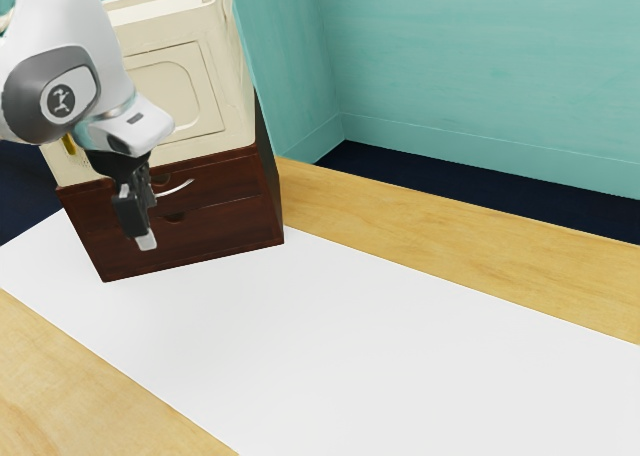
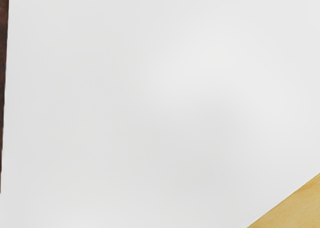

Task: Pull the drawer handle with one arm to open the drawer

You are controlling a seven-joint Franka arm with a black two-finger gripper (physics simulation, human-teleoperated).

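Note:
In the exterior view, my gripper [image 1: 143, 238] points down in front of the dark brown drawer cabinet [image 1: 215, 226] and hides part of its front. Just to the gripper's exterior-view right, a thin pale curved handle [image 1: 178, 189] stands out from the upper drawer front. A small dark curved shape [image 1: 173, 217] lies below that handle. Both drawer fronts look flush with the cabinet. The wrist view has a strip of the brown cabinet [image 2: 3, 83] at its edge. Whether the gripper touches the handle is hard to tell.
A cream-coloured box-like unit [image 1: 228, 86] rests on top of the brown cabinet. Under the cabinet lies a white sheet [image 1: 330, 346] across the wooden table [image 1: 450, 241]. Teal walls [image 1: 480, 66] rise behind. Bare wood [image 2: 295, 208] borders the sheet in the wrist view.

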